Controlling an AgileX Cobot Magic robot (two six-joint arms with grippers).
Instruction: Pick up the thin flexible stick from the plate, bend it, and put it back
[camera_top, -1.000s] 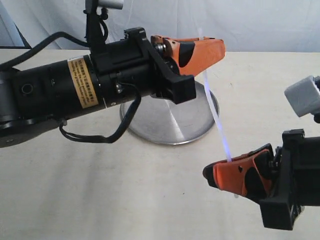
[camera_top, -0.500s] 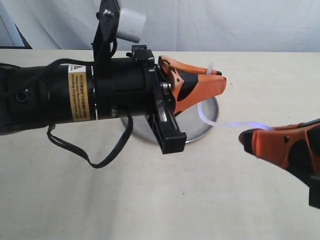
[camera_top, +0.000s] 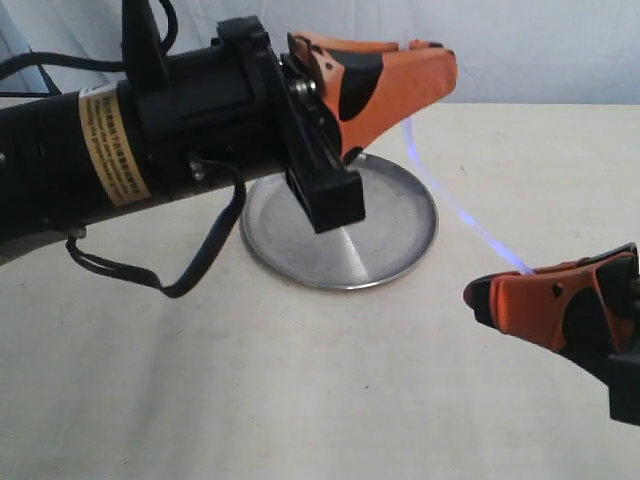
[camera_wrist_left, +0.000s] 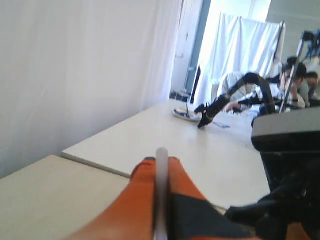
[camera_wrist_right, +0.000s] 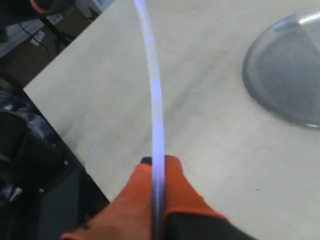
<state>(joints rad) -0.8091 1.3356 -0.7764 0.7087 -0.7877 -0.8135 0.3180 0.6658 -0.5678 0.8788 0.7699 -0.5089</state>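
Note:
The thin flexible stick (camera_top: 455, 205) is a translucent whitish strip held in the air between both grippers, gently curved. My left gripper (camera_top: 440, 60) is shut on its upper end, above the far rim of the plate (camera_top: 345, 235). My right gripper (camera_top: 478, 295) is shut on the lower end, to the right of the plate and nearer the front. In the left wrist view the stick (camera_wrist_left: 161, 190) runs between the orange fingers (camera_wrist_left: 142, 200). In the right wrist view the stick (camera_wrist_right: 154, 95) arcs away from the shut gripper (camera_wrist_right: 158, 161), with the plate (camera_wrist_right: 290, 75) beyond.
The round silver plate lies on a cream table (camera_top: 250, 380), partly hidden by the left arm (camera_top: 150, 150). A white curtain (camera_top: 540, 45) hangs behind. The left wrist view shows other tables and people far off.
The left gripper rose and turned, lifting its end of the stick. The right gripper shifted slightly left and down. The sharp bend of half a second ago has eased into a gentle curve.

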